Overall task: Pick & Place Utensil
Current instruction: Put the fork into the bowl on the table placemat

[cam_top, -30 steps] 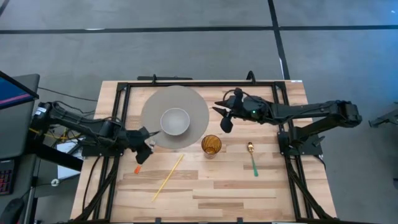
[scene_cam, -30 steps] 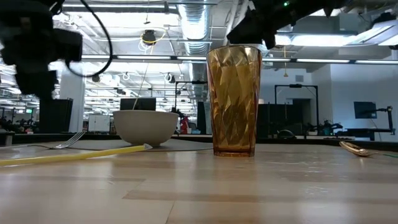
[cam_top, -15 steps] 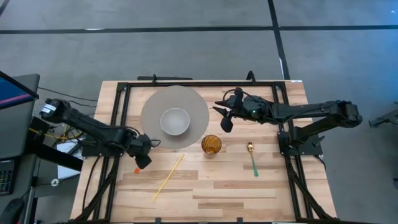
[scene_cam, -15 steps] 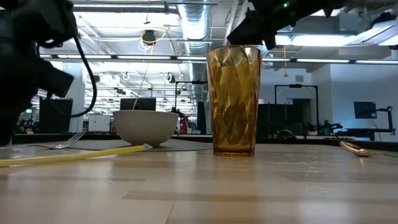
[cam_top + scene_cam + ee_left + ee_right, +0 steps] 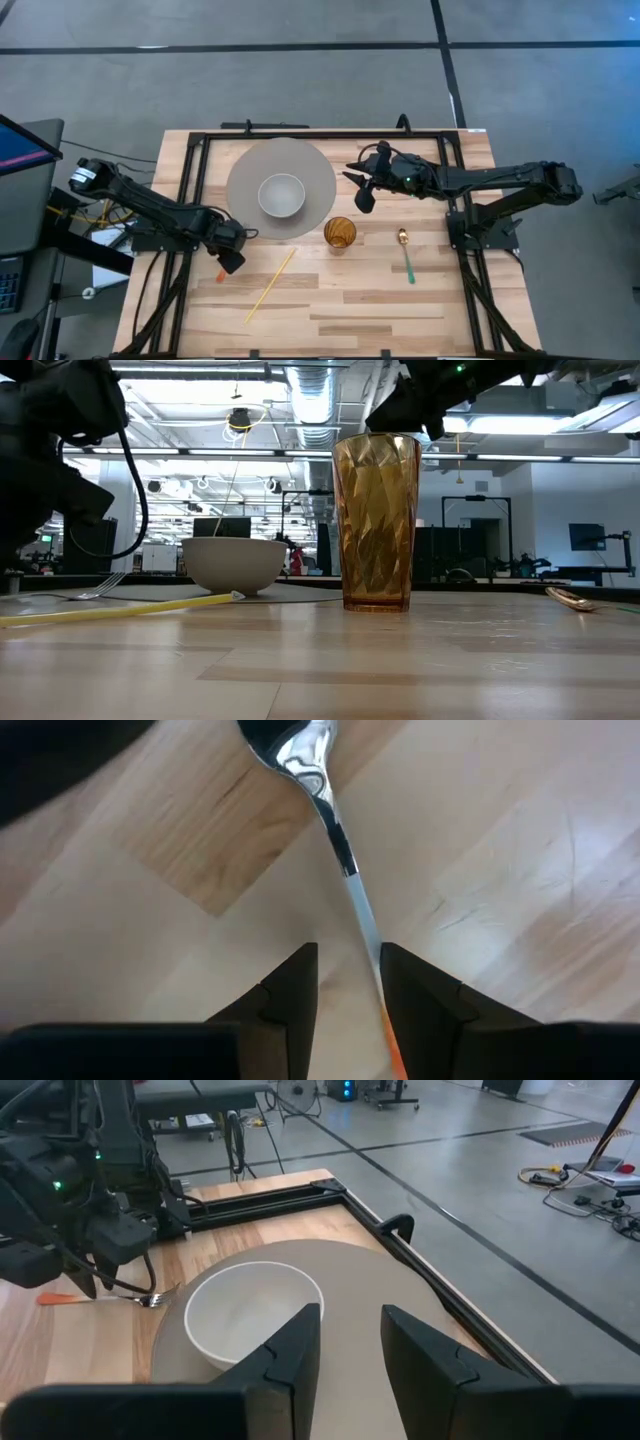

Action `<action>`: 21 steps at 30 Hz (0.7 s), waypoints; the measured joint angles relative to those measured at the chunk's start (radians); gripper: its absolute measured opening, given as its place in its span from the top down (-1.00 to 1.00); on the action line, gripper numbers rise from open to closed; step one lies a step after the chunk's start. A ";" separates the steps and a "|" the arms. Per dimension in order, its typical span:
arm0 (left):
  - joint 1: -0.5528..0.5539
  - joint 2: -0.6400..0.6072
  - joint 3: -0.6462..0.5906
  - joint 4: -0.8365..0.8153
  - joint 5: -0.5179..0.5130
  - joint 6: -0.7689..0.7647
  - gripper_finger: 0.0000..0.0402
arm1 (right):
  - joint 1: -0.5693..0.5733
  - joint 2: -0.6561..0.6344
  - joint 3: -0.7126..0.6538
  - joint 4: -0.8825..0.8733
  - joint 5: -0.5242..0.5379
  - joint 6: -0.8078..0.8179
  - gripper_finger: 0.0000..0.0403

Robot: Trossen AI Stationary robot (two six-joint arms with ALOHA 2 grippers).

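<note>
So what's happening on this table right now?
The left gripper is low over an orange-handled fork beside the grey plate, its fingers open around the handle, not yet gripping. The right gripper waits raised to the right of the plate, near the white bowl. An amber glass stands nearby.

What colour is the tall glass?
Amber, a golden brown. The glass shows best in the low view.

On the worktop, the bowl is sitting on the plate. The glass is standing just right of the plate, the spoon lying farther right, the fork lying left, the chopstick between.
</note>
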 joint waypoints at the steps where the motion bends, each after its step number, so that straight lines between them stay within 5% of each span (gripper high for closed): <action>1: 0.000 -0.009 0.000 -0.002 0.000 -0.007 0.44 | 0.000 0.000 0.000 0.000 0.000 0.000 0.49; 21: -0.061 0.062 0.005 0.047 0.006 -0.089 0.44 | 0.000 0.000 0.000 0.000 0.000 0.000 0.49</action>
